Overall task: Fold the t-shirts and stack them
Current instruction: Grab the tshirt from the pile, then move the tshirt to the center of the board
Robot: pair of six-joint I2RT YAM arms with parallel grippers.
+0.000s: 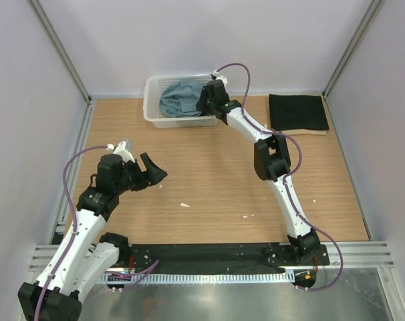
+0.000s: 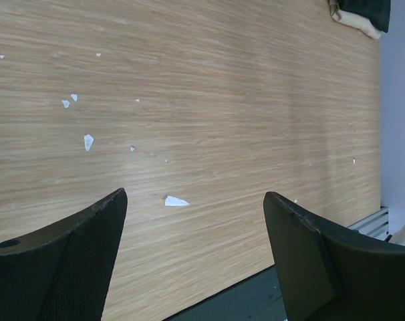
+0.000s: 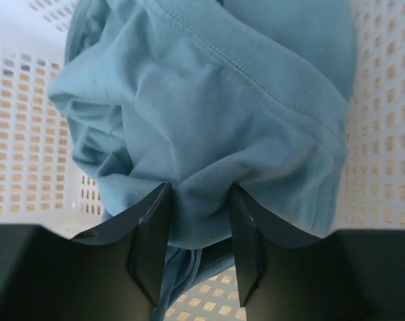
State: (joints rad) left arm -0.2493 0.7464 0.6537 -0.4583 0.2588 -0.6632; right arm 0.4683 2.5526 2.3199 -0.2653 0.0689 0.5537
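Wooden table (image 1: 209,174) with basket (image 1: 182,122), shirt stack (image 1: 296,112), scraps (image 1: 184,204).

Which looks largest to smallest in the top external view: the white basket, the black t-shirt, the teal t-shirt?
1. white basket
2. black t-shirt, lying flat
3. teal t-shirt, crumpled in the basket and partly hidden by the right gripper, so its true size is unsure
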